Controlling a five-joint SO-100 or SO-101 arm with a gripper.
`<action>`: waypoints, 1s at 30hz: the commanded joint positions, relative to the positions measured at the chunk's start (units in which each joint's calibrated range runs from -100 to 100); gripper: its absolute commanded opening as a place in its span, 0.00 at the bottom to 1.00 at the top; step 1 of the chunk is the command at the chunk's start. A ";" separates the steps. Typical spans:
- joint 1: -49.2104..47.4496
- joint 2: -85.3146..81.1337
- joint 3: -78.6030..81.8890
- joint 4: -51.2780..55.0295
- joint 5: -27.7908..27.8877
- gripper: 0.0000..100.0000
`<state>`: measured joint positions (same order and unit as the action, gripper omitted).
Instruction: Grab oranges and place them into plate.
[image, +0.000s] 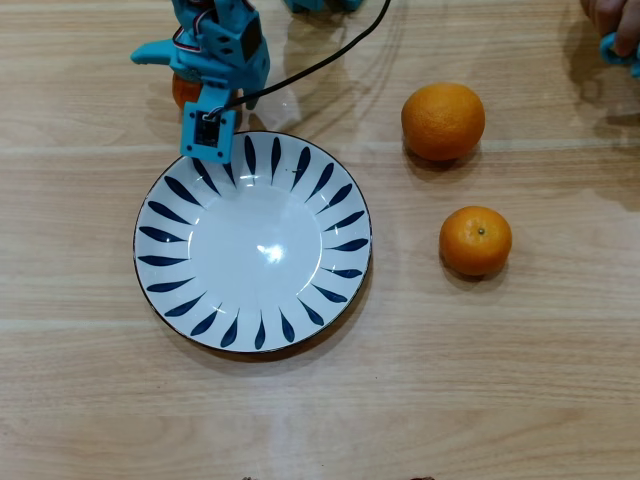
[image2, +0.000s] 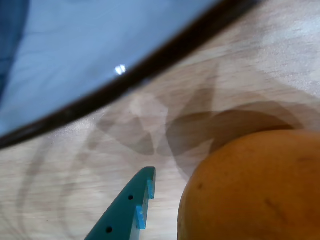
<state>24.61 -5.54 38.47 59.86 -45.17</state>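
Note:
In the overhead view the white plate with blue leaf strokes (image: 160, 235) lies left of centre and holds nothing. A large orange (image: 443, 121) and a smaller orange (image: 475, 240) lie on the table to its right. A third orange (image: 181, 91) sits just beyond the plate's upper-left rim, mostly hidden under my teal gripper (image: 176, 72). In the wrist view this orange (image2: 250, 190) fills the lower right. One teal finger (image2: 127, 210) stands left of it with a gap between them. The plate's dark rim (image2: 150, 62) crosses the top. The jaws look open, not closed on the fruit.
The wooden table (image: 450, 390) carries everything. A black cable (image: 330, 60) runs from the arm toward the top. A person's hand with a blue object (image: 612, 30) is at the top right corner. Another teal part (image: 320, 5) shows at the top edge.

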 joint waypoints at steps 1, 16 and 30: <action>0.95 0.98 -2.12 -1.29 0.17 0.63; 1.28 2.33 -2.84 -1.12 0.17 0.52; 3.78 1.91 -3.75 -0.86 1.11 0.22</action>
<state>27.99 -3.17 36.96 58.91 -44.91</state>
